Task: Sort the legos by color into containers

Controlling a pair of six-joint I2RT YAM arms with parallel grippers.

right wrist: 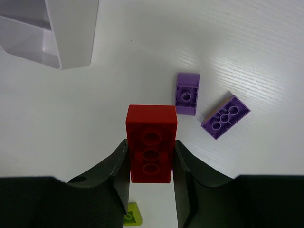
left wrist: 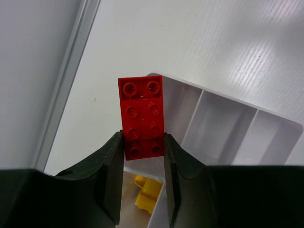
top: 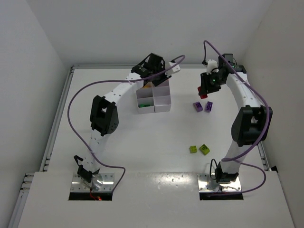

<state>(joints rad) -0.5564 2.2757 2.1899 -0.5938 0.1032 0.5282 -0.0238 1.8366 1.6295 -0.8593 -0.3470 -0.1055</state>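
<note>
- Left gripper (left wrist: 144, 147) grasps a studs-up red lego (left wrist: 141, 114) over the white tray (left wrist: 223, 133).
- Right gripper (right wrist: 151, 156) grasps an underside-up red lego (right wrist: 151, 142); 2 purple legos (right wrist: 186, 93) lie at 1 o'clock.

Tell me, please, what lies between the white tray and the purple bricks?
Nothing; the top view shows bare table between the tray and the purple bricks.

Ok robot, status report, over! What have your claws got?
Left gripper shut on red plate, over the tray corner. Right gripper shut on red brick, above the table. Purple legos and lime legos loose; nothing blocking.
</note>
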